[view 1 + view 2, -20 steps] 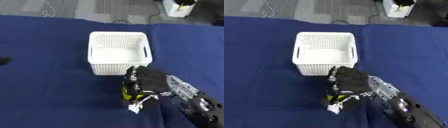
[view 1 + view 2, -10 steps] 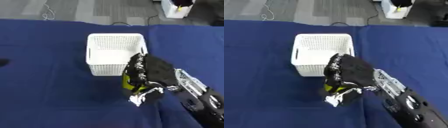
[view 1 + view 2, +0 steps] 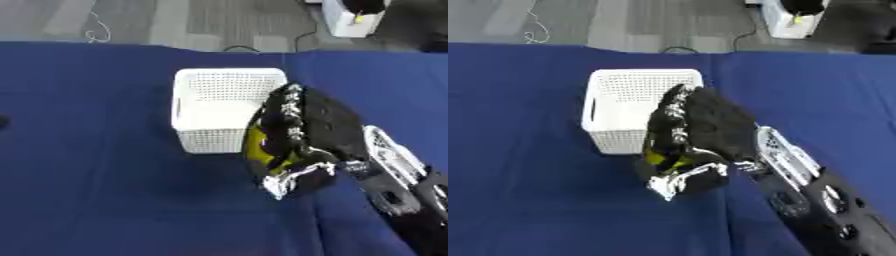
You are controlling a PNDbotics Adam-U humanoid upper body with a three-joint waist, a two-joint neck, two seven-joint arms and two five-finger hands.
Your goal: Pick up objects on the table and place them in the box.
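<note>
1. Right hand [image 3: 306, 135]: fingers curled round a yellow object [image 3: 255, 147], raised at the near right corner of the basket.
2. Yellow object: mostly hidden by the fingers; shape unclear. Judged light, since one hand carries it; best held round its middle.
3. White basket [image 3: 210, 107]: perforated, apparently empty, standing on the blue desk [image 3: 96, 180].
4. Left hand: not visible.

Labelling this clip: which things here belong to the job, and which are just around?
Job: right hand, curled round a yellow object; white basket, beside the hand; blue table.
Around: white unit and cable on the floor beyond.
</note>
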